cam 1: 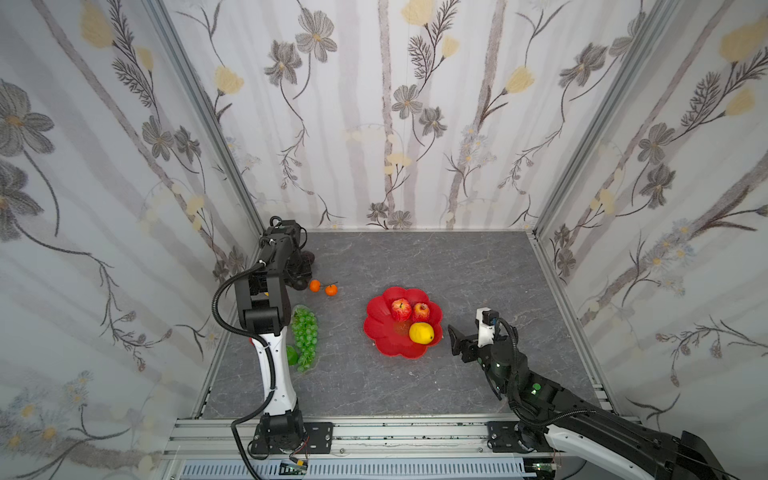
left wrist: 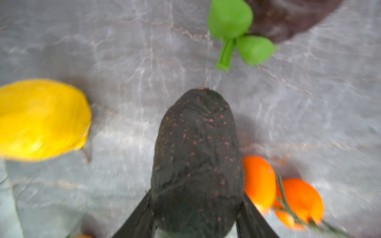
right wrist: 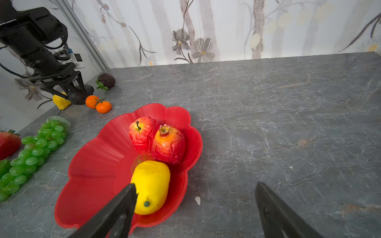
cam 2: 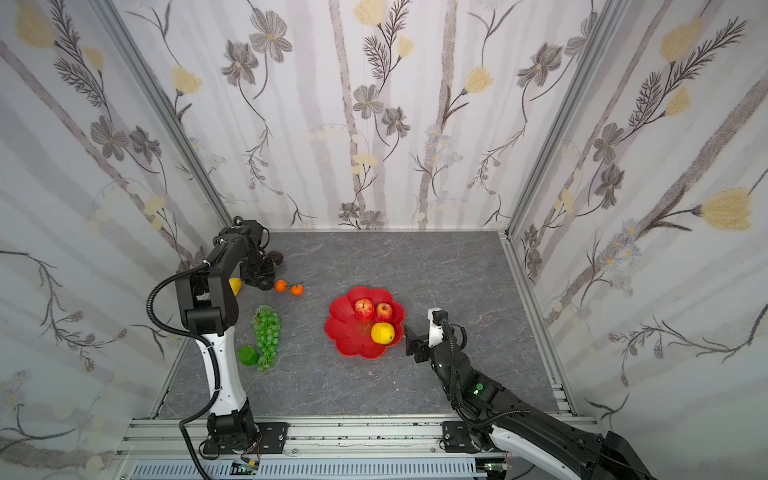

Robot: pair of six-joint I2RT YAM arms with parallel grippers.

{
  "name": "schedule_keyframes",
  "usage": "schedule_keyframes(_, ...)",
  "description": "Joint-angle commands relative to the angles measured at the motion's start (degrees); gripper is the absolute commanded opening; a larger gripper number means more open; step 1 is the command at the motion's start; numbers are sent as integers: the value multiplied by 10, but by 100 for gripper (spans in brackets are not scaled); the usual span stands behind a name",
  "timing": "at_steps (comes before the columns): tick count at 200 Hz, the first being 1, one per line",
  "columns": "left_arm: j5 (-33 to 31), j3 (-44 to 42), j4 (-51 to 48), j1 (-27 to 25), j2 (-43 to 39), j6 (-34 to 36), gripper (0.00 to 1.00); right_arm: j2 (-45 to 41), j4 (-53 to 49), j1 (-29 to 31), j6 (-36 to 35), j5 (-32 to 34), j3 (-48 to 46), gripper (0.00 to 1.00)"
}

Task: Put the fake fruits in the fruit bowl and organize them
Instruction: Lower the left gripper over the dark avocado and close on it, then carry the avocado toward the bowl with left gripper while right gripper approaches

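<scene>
The red flower-shaped fruit bowl (cam 1: 376,328) (cam 2: 338,328) (right wrist: 92,164) holds a red apple (cam 1: 400,309) (right wrist: 142,131), a second red fruit with a crown (cam 1: 421,311) (right wrist: 168,144) and a yellow lemon (cam 1: 421,333) (right wrist: 151,185). At the back left, my left gripper (left wrist: 196,195) (cam 2: 262,278) (right wrist: 78,90) is closing on the dark avocado (left wrist: 195,154) (right wrist: 79,97), one finger at each side. Just right of the bowl my right gripper (right wrist: 195,185) (cam 1: 454,338) is open and holds nothing. Two orange tangerines (cam 1: 315,285) (left wrist: 258,181) (right wrist: 91,101) lie beside the avocado.
A green grape bunch (cam 1: 305,332) (right wrist: 35,148) and a lime (cam 2: 248,355) lie by the left arm. A yellow fruit (left wrist: 41,119) (cam 2: 235,286) and a dark round fruit with green leaves (right wrist: 106,80) (left wrist: 288,18) sit near the back left corner. A red fruit (right wrist: 8,144) shows beside the grapes.
</scene>
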Motion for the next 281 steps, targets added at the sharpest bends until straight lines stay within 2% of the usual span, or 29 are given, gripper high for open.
schedule_keyframes(1, -6, -38, 18, 0, -59, -26, 53, -1, 25, 0, -8, 8, 4, 90)
schedule_keyframes(35, 2, -139, 59, -27, -185, -40, 53, 1, 27, 1, -6, 6, 4, 90)
schedule_keyframes(68, 64, -263, 145, -72, -318, -69, 52, 5, 28, 0, -2, 5, 5, 90)
schedule_keyframes(114, 116, -409, 257, -174, -471, -90, 51, 12, -20, -5, 38, 2, 36, 92)
schedule_keyframes(144, 174, -513, 386, -251, -558, -96, 51, 20, -61, -8, 87, -37, 83, 92)
schedule_keyframes(160, 182, -557, 449, -295, -592, -84, 51, 29, -77, -9, 115, -67, 107, 93)
schedule_keyframes(188, 177, -615, 541, -370, -622, -54, 48, 37, -100, -9, 164, -146, 144, 93)
schedule_keyframes(214, 172, -660, 628, -436, -631, -26, 48, 25, -64, -9, 219, -219, 139, 92)
schedule_keyframes(261, 134, -708, 743, -543, -604, 47, 49, 10, -88, -9, 243, -258, 163, 91)
schedule_keyframes(281, 124, -712, 762, -571, -581, 74, 49, 13, -95, -9, 252, -286, 175, 90)
